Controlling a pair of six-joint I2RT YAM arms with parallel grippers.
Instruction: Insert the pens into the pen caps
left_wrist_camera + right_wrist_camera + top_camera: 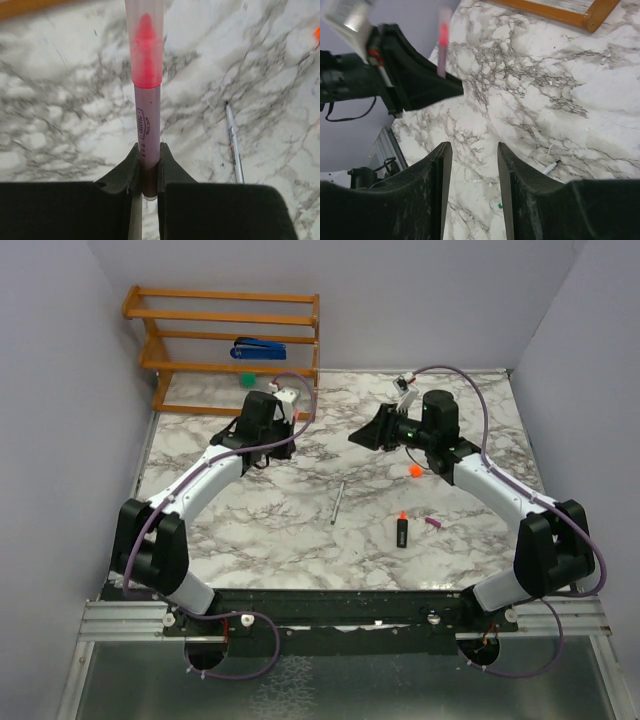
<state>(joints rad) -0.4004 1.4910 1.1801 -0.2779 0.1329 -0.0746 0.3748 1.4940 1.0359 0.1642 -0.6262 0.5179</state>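
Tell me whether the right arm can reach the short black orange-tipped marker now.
Probably yes: the right gripper is open and empty, and the short black orange-tipped marker lies uncovered beside that arm, which must fold back.

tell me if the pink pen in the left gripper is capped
Capped. The left wrist view shows a pale see-through cap covering the tip of the pink pen, whose barrel the left gripper clamps.

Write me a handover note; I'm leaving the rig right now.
Left gripper: shut on the pink pen, pale cap already on it.
Right gripper: open, empty.
Lying apart on the table: silver pen, black marker, orange cap, purple cap.
Still to do: put down the pink pen, cap the other two.
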